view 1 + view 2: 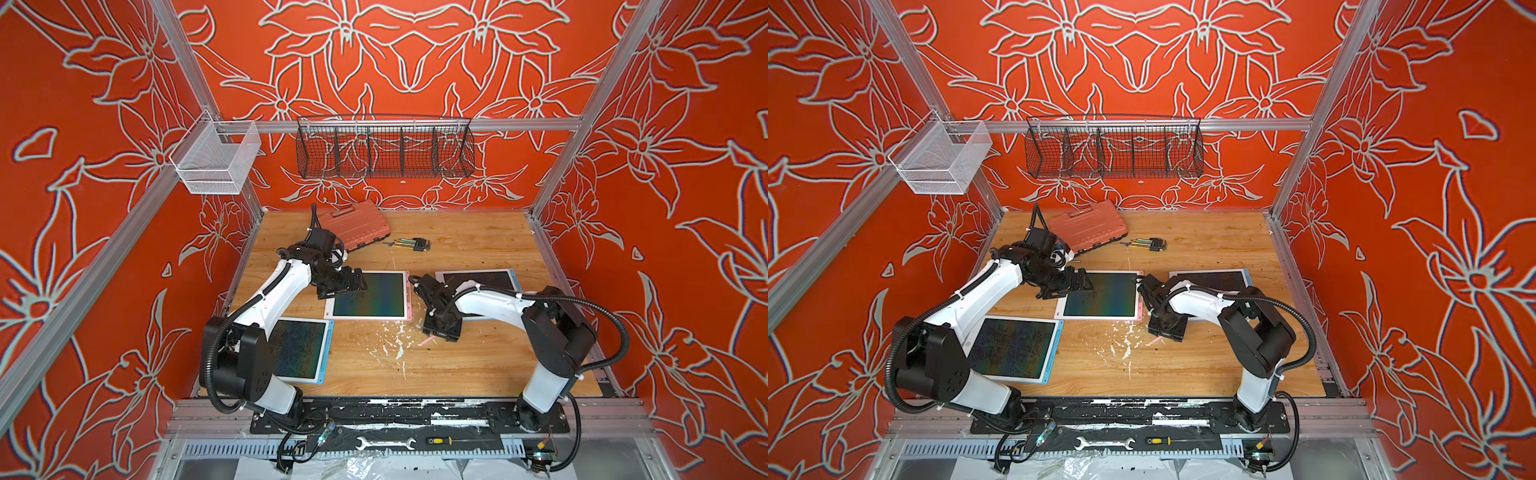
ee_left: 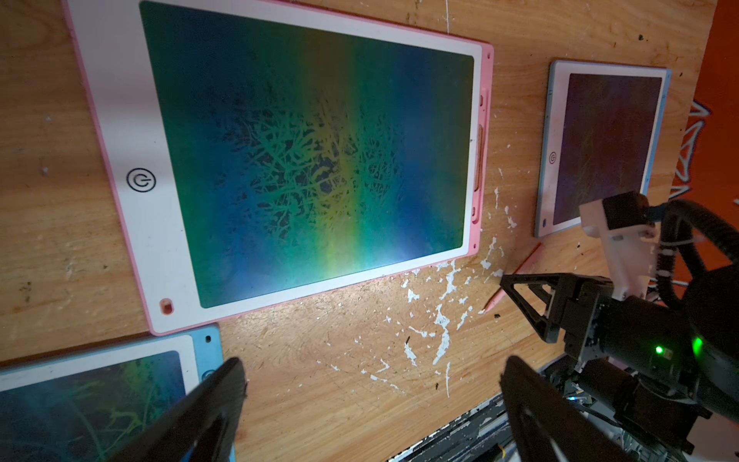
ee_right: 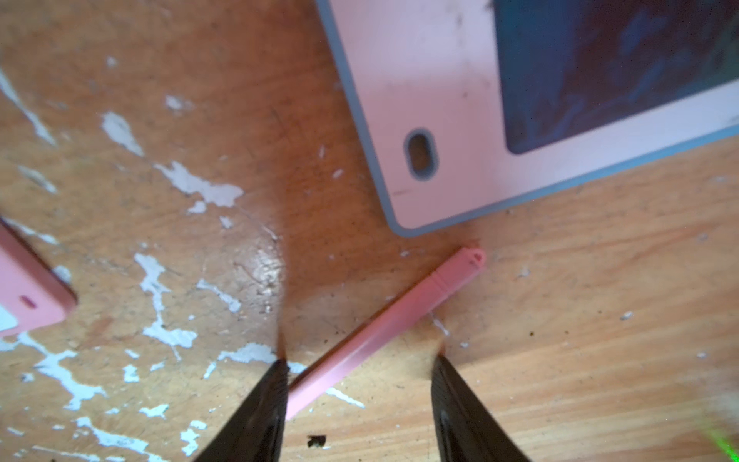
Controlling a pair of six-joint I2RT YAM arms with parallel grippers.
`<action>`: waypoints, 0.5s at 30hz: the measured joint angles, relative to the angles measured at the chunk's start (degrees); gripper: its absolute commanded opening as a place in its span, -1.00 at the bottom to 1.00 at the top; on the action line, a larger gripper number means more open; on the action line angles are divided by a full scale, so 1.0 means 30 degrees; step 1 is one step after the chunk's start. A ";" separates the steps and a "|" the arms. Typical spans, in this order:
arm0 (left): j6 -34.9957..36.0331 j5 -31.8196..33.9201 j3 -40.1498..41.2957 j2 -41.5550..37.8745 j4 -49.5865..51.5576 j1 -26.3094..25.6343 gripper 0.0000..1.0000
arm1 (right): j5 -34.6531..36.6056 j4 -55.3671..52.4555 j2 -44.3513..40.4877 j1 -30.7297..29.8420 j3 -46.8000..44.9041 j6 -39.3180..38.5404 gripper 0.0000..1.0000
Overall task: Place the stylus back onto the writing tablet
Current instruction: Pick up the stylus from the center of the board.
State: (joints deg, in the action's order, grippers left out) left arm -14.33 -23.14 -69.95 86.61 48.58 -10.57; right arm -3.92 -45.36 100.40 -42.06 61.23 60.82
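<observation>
A pink stylus (image 3: 384,328) lies flat on the wooden table, just off the corner of a blue-edged tablet (image 3: 440,100). My right gripper (image 3: 360,360) points down over it with the jaws apart astride its tip end; one finger touches the stylus, the other stands clear. In both top views the stylus (image 1: 428,340) (image 1: 1154,340) pokes out from under that gripper (image 1: 440,332). The pink-framed writing tablet (image 1: 370,295) (image 2: 304,152) lies at the table's middle, to the left of the stylus. My left gripper (image 2: 372,364) (image 1: 353,286) hovers wide open over the tablet's left edge, holding nothing.
Two blue-framed tablets lie nearby, one at the front left (image 1: 299,349) and one behind my right arm (image 1: 482,279). A red tool case (image 1: 353,224) and a hex key set (image 1: 409,244) sit at the back. White paint flecks (image 1: 395,336) mark the wood.
</observation>
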 measured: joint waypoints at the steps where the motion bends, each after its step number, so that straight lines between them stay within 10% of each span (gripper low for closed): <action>1: 0.0000 0.0000 0.0000 0.0000 0.0000 0.0000 0.95 | 0.0015 0.0000 -0.0044 0.0000 -0.0051 0.0015 -0.08; 15: 0.0007 -0.0189 0.0000 0.0000 0.0000 -0.0124 0.95 | 0.0051 -0.0255 -0.0146 -0.0102 -0.0175 -0.0874 -0.59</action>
State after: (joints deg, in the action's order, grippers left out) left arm -14.31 -23.70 -69.95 86.61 48.58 -10.94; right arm -3.77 -46.13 99.96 -42.37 60.71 58.19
